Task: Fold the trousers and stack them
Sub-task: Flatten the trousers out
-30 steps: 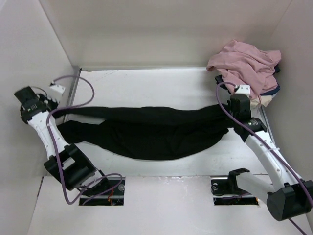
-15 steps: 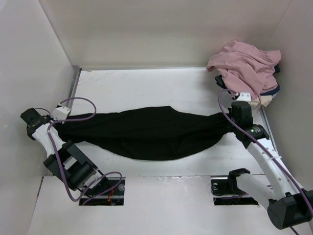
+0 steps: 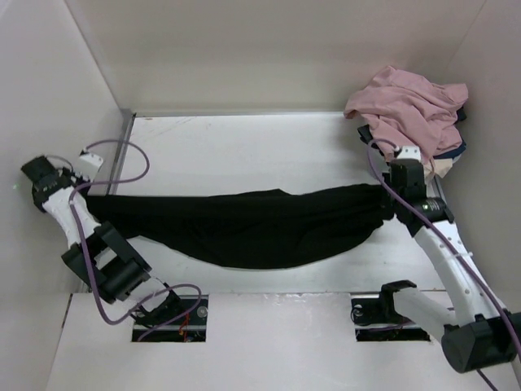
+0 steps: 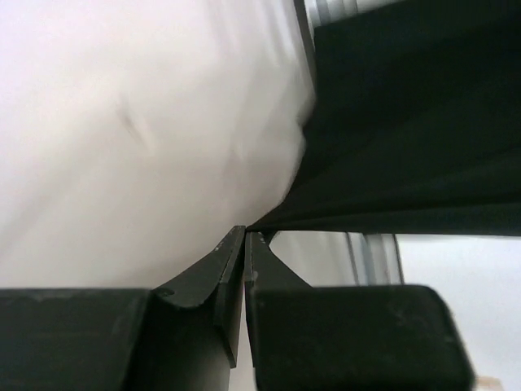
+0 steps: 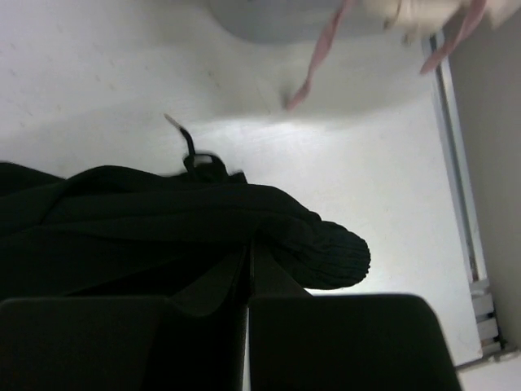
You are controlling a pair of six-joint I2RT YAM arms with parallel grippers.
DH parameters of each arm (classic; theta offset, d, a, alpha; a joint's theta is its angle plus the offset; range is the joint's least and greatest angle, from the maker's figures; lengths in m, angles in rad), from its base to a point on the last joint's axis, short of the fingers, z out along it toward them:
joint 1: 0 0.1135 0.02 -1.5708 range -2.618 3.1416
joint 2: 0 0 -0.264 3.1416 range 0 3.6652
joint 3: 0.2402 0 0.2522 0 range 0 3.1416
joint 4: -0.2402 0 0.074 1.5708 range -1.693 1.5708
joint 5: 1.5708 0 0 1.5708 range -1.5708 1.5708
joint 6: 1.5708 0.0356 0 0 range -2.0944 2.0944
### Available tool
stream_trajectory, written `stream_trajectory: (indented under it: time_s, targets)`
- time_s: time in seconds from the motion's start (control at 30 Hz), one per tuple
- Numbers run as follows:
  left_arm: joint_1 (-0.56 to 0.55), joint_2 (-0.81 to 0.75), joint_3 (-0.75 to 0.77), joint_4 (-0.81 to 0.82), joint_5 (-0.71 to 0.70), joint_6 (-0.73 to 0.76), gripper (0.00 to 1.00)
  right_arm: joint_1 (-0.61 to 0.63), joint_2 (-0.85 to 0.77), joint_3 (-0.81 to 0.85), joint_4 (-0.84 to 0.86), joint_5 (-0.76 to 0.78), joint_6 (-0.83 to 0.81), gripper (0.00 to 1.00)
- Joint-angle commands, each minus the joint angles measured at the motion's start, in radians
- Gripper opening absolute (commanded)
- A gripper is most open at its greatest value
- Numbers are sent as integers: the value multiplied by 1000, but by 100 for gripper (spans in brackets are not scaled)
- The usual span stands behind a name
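The black trousers [image 3: 252,228] hang stretched across the table between my two grippers, their middle sagging toward the near edge. At the far left, close to the side wall, my left gripper [image 3: 81,195] is shut on one end. The left wrist view has its jaws pressed together [image 4: 246,234], pinching a thin corner of the black cloth [image 4: 407,122]. At the right, my right gripper [image 3: 393,204] is shut on the other end. In the right wrist view its jaws [image 5: 248,254] are buried in the bunched trousers [image 5: 163,220], next to a ribbed band [image 5: 334,252].
A dusty-pink garment [image 3: 407,106] is heaped at the back right corner over navy and cream cloth [image 3: 452,153], just behind the right gripper. White walls enclose the table on the left, back and right. A metal rail [image 3: 122,147] runs along the left edge.
The left gripper dropped toward the near left, then pulled outward to the wall. The right gripper edged toward the near side. The trousers stayed stretched between the grippers.
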Motion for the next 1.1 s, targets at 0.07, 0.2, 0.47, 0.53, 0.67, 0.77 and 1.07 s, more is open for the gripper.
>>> stream_trajectory:
  time_s: [0.07, 0.2, 0.47, 0.53, 0.67, 0.77, 1.07]
  targets:
    - [-162, 153, 331, 211, -109, -236, 3, 5, 165, 208, 205, 39, -119, 1]
    - [-241, 361, 595, 133, -186, -284, 4, 5, 398, 369, 259, 36, -158, 0]
    - [-297, 573, 740, 79, -256, -250, 5, 5, 702, 555, 313, 44, -241, 0]
    - [-309, 599, 755, 85, -269, -250, 5, 5, 750, 601, 313, 53, -247, 0]
    - [-326, 658, 829, 77, -287, -262, 6, 5, 816, 682, 308, 57, -264, 2]
    - [-338, 711, 890, 76, -312, -270, 7, 10, 865, 730, 303, 57, -310, 4]
    - [-372, 914, 1155, 57, -376, -336, 18, 11, 1007, 856, 277, 117, -297, 14]
